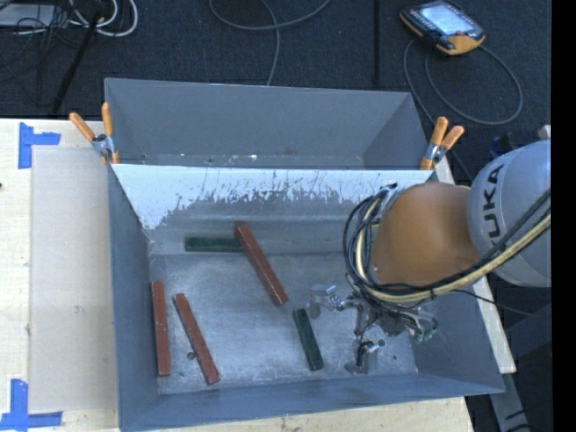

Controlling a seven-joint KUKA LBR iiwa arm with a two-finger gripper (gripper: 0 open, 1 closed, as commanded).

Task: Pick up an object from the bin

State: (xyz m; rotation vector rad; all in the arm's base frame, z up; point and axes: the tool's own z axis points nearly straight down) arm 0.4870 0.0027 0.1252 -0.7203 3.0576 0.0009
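Note:
My gripper (pixel 364 354) hangs low over the bin's front right floor, below the orange wrist cover. Nothing shows between its fingertips. A short dark green stick (pixel 308 338) lies just left of it, apart from the fingers, running front to back. Further left and back, a longer red-brown stick (pixel 262 265) lies slanted across the bin's middle.
Two more red-brown sticks (pixel 160 328) (pixel 195 338) lie side by side at the front left. Another dark green stick (pixel 213 244) lies flat near the back wall. The arm and its cables cover the bin's right side.

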